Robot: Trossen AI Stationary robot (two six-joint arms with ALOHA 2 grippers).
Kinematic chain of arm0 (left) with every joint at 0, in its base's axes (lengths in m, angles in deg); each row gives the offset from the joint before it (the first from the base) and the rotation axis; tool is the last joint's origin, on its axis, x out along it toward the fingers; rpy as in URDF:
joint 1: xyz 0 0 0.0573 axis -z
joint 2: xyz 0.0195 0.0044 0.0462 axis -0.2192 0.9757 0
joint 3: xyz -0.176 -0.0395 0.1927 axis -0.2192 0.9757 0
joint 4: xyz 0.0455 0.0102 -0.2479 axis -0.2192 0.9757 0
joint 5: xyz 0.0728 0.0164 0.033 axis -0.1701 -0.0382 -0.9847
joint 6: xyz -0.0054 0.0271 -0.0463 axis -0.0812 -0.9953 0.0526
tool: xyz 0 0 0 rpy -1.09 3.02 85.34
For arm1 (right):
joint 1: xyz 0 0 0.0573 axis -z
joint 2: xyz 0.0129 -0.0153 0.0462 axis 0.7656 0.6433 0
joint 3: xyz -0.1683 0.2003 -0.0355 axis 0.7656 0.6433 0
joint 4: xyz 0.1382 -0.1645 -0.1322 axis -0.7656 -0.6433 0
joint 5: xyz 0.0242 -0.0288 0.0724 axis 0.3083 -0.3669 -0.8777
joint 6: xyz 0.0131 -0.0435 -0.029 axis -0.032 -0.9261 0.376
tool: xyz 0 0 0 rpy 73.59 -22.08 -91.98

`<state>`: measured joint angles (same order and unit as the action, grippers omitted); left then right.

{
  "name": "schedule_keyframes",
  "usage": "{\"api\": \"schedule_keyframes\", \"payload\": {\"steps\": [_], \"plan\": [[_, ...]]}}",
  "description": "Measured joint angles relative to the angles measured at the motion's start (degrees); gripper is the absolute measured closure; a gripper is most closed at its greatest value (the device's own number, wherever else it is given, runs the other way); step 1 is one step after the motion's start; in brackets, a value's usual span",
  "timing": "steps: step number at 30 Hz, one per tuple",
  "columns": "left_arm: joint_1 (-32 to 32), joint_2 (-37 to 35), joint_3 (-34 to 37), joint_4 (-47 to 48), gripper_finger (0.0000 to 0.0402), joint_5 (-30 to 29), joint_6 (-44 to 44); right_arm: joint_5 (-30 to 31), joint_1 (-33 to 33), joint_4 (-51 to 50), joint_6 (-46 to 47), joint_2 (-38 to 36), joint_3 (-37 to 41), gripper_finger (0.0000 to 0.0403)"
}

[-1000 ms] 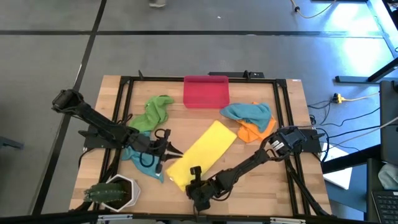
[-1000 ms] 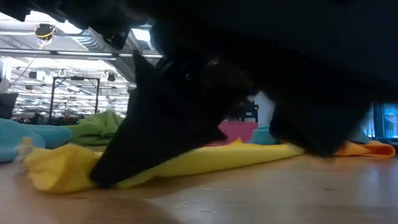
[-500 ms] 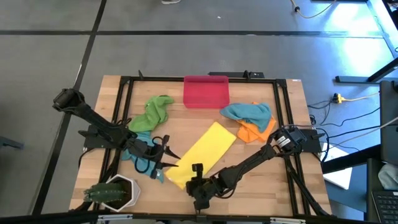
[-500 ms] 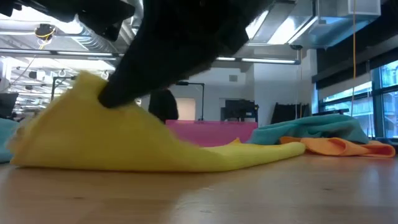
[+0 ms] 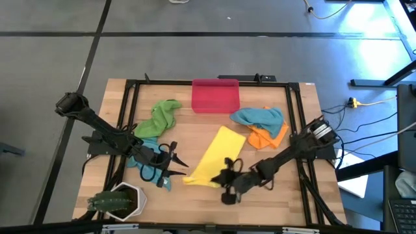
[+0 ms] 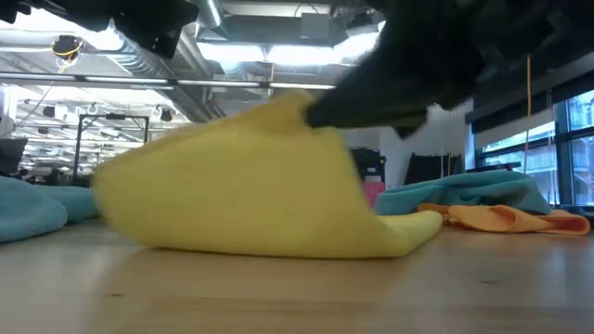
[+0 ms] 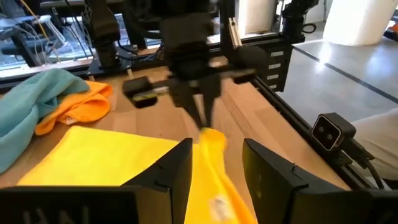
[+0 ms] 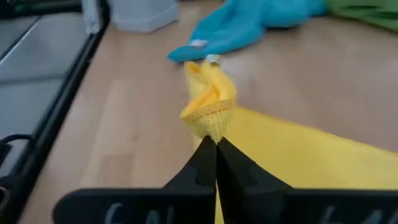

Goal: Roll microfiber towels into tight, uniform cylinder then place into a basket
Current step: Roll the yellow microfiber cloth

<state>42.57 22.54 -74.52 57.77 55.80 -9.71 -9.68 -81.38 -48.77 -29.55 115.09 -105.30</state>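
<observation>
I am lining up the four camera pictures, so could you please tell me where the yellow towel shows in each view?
High view: yellow towel lies mid-table, below the basket.
Low view: it fills the centre as a raised fold.
Left wrist view: it spreads low in the picture, past the left gripper.
Right wrist view: its corner is pinched by the right gripper.
Shared landmark: the orange towel beside it, seen in the high, low and left wrist views.

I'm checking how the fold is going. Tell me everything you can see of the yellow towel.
The yellow towel is a soft, plain microfiber cloth lying on the wooden table, folded into a long strip angled toward the basket. The right gripper has its jaws shut on one near corner, lifting it into a hump. The left gripper, jaws open, sits beside its other near end.
</observation>
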Motion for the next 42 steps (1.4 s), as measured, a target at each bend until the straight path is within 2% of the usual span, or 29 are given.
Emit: {"api": "schedule_keyframes", "payload": {"steps": [7,15,22,25,29,36,39,42], "plan": [[-0.1,0.0,0.0,0.0,0.027,0.0,-0.1,7.6,-0.7,9.6,4.3,-4.1,10.4,0.0403],[-0.2,1.3,0.0,0.2,0.027,0.0,-0.1,10.2,-1.7,10.4,2.5,-4.5,12.4,0.0403],[-3.7,7.8,0.0,-3.7,0.027,0.5,0.0,9.5,-2.1,10.1,1.4,-4.5,12.4,0.0403],[-6.5,10.7,-0.7,-4.9,0.0266,3.7,0.0,8.8,-2.0,10.1,1.3,-4.5,12.4,0.0403],[-10.5,13.9,-3.9,-3.2,0.0234,7.1,0.0,8.4,-2.0,10.1,1.2,-4.5,12.4,0.0403],[-17.5,21.2,-12.4,6.7,0.0173,18.5,-1.8,7.3,-2.0,10.2,1.0,-4.5,12.4,0.0403],[-19.4,24.1,-15.7,11.2,0.0166,24.5,-3.1,7.2,-2.0,10.1,1.0,-4.5,12.4,0.0403],[-21.0,25.6,-17.9,13.7,0.0167,27.6,-3.4,7.0,-2.0,10.1,1.0,-4.5,12.4,0.0403]]}}
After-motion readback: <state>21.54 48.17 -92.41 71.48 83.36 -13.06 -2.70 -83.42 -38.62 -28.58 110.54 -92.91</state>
